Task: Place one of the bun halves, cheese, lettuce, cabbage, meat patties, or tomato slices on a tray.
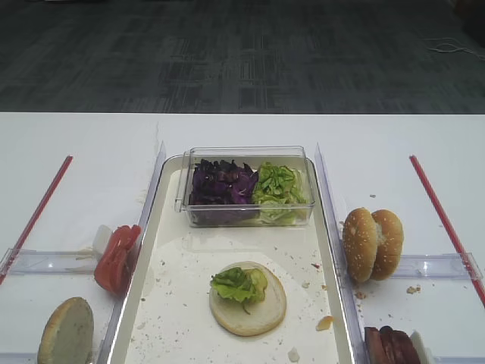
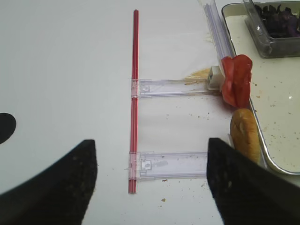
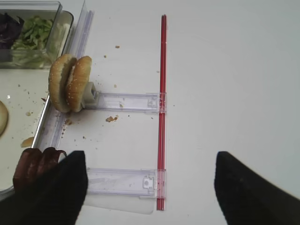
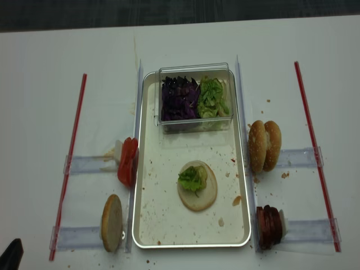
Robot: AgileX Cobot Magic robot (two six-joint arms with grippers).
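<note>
On the cream tray point(image 1: 170, 250) lies one bun half point(image 1: 254, 311) with lettuce point(image 1: 236, 283) on top. Cabbage point(image 1: 221, 186) and more lettuce point(image 1: 276, 189) fill a clear box at the tray's far end. Left of the tray stand tomato slices point(image 2: 236, 79) and a bun half point(image 2: 244, 136). To its right stand two sesame bun halves point(image 3: 70, 84) and meat patties point(image 3: 33, 168). My right gripper point(image 3: 150, 187) is open and empty over the table, its left finger beside the patties. My left gripper point(image 2: 152, 183) is open and empty, its right finger next to the bun half. No cheese is in view.
Clear plastic holder rails point(image 1: 45, 262) lie on both sides of the tray, and a red rod point(image 1: 439, 216) runs along each outer side of the white table. Crumbs speckle the tray. Only a bit of my left gripper shows in the main overhead view.
</note>
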